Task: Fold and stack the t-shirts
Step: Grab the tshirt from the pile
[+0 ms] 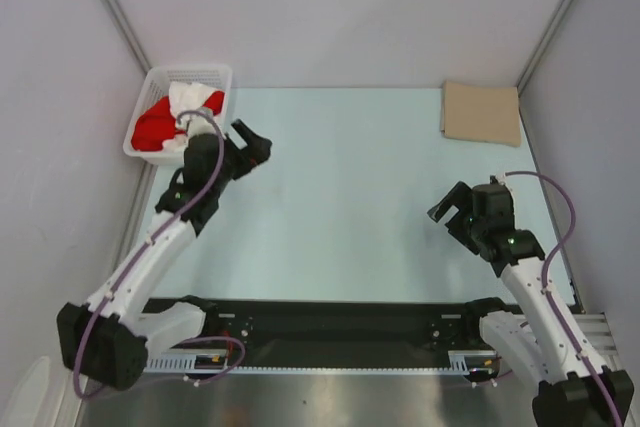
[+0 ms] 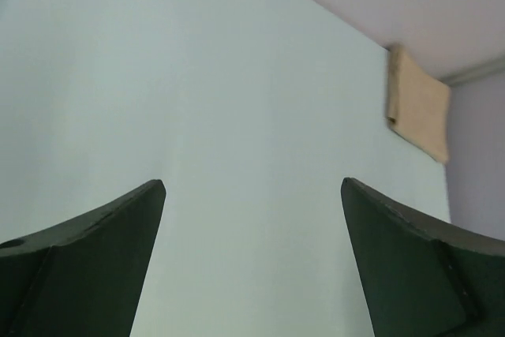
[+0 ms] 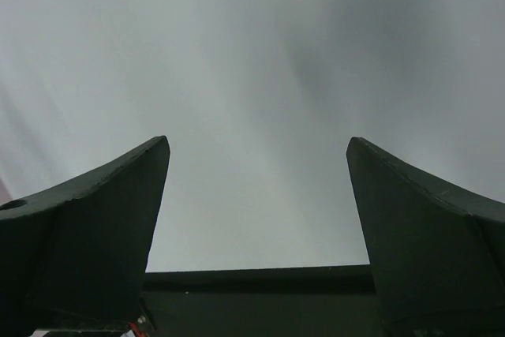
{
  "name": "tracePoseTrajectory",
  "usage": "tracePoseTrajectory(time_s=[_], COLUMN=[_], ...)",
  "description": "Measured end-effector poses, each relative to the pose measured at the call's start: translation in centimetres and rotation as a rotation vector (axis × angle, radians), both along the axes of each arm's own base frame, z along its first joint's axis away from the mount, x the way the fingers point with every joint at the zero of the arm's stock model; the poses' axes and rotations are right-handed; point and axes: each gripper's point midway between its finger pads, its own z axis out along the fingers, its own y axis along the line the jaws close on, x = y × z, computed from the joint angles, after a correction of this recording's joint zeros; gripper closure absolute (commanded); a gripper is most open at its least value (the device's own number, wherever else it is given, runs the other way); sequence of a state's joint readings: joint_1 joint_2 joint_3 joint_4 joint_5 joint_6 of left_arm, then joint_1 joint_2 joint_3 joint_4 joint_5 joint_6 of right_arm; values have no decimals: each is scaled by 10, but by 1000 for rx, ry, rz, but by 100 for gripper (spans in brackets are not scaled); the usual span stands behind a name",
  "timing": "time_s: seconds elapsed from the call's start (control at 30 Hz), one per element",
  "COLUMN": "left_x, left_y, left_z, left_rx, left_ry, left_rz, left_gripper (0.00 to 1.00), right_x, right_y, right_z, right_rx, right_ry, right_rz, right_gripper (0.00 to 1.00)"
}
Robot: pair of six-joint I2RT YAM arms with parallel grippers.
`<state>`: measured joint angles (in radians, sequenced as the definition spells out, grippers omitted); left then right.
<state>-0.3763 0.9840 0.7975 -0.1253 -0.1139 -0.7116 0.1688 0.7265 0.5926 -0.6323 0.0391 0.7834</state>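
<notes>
1. Now, at far left, the basket (image 1: 195,70) holds the red t-shirt (image 1: 153,128) and the white t-shirt (image 1: 190,95) bunched together. Pulling one could drag the other along or tip the light basket.
2. The left gripper (image 1: 255,145) hovers just beside the basket, jaws wide apart and empty. Its cable (image 1: 205,119) appears to loop over the basket's near corner and might snag cloth.
3. The right gripper (image 1: 448,207) hangs over the table (image 1: 340,197), jaws spread, holding nothing.
4. The tan t-shirt (image 1: 482,113) lies flat at the far right corner. A careless stack could nudge it over the edge.
</notes>
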Motion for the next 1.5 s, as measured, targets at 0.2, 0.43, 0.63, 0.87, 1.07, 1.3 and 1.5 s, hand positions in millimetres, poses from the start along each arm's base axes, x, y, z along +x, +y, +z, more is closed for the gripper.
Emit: tracePoseTrajectory(time_s=[0.2, 0.43, 0.63, 0.87, 1.07, 1.3, 1.5], left_x=[86, 153, 245, 235, 212, 215, 228], left_y=[98, 201, 232, 252, 258, 263, 275], left_z=[0, -36, 0, -33, -73, -74, -72], left_rx=[-11, -40, 62, 150, 204, 209, 194], left_ry=[203, 380, 314, 447, 561, 548, 491], left_rz=[249, 429, 459, 533, 544, 548, 564], left_gripper=[0, 12, 25, 31, 35, 37, 40], right_x=[25, 52, 59, 83, 116, 90, 98], right_y=[-2, 14, 18, 2, -6, 11, 24], right_z=[22, 53, 29, 4, -20, -44, 17], right_rx=[-100, -74, -71, -123, -170, -113, -87], right_ry=[20, -49, 24, 212, 454, 572, 304], right_rz=[78, 202, 254, 226, 262, 374, 418], right_gripper=[0, 0, 0, 0, 7, 2, 0])
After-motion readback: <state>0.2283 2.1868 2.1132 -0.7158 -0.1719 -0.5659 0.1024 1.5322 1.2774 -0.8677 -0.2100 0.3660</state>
